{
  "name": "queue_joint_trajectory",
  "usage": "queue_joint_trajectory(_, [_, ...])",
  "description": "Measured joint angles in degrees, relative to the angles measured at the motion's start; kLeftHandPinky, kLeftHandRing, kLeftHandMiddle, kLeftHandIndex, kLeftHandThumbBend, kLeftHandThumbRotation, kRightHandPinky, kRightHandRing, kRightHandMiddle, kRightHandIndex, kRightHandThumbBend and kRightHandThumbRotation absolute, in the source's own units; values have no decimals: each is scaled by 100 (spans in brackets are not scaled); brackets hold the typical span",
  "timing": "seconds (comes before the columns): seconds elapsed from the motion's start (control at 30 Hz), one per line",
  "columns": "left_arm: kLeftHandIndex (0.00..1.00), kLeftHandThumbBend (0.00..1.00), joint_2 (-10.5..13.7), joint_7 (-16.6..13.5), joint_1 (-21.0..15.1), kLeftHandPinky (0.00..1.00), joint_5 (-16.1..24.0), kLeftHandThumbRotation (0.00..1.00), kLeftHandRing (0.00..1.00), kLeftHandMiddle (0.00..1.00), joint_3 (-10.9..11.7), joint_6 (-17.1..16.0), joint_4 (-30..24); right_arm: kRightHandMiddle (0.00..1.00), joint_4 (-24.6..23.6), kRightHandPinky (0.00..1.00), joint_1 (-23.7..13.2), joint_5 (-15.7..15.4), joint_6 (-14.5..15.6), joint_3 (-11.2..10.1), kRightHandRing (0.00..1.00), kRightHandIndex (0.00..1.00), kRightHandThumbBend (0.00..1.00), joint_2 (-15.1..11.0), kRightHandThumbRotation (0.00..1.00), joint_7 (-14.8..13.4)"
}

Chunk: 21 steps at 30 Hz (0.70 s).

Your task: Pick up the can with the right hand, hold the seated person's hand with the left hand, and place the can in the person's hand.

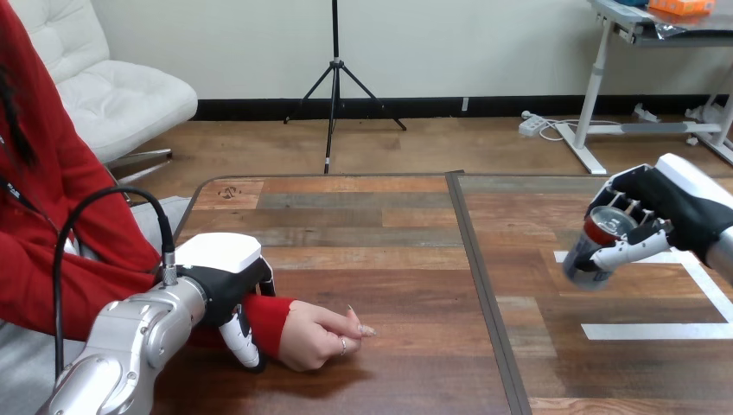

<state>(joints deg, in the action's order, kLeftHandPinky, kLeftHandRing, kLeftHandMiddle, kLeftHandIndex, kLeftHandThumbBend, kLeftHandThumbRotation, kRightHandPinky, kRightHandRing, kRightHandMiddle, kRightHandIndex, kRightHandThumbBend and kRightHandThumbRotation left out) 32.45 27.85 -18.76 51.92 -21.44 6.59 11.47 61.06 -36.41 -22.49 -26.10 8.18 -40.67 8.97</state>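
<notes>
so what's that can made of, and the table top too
The can looks like thin metal, probably aluminium: a shiny silver top and a glossy, mostly silver-grey printed side with a red band at the top. The table looks like wood planks, matte, with visible grain in mixed browns; it could be laminate.

Nothing legible anywhere: no word, number or sign clear enough to read. Print on the can [581, 270] too small and half covered to make out. Small dark mark [229, 192] near the far left corner of the wooden table [372, 259], unreadable as letter or figure.
</notes>
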Motion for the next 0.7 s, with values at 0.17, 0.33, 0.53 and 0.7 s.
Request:
queue_joint_trajectory(0.17, [63,80,0,244,-61,44,13,0,57,62,-30,142,-32,42,0,32,0,-5,0,0,36,47,79,-38,0,-44])
queue_joint_trajectory(0.33, [59,78,0,467,-126,31,13,0,42,50,-44,246,-34,42,-1,34,0,-5,0,0,37,47,78,-52,0,-50])
queue_joint_trajectory(0.53, [57,77,0,575,-160,25,12,0,33,43,-53,319,-34,43,-1,36,0,-5,2,0,38,48,78,-53,0,-50])
queue_joint_trajectory(0.7, [56,76,0,595,-162,23,11,0,32,42,-53,368,-36,43,-1,36,0,-5,0,0,38,47,78,-53,0,-50])
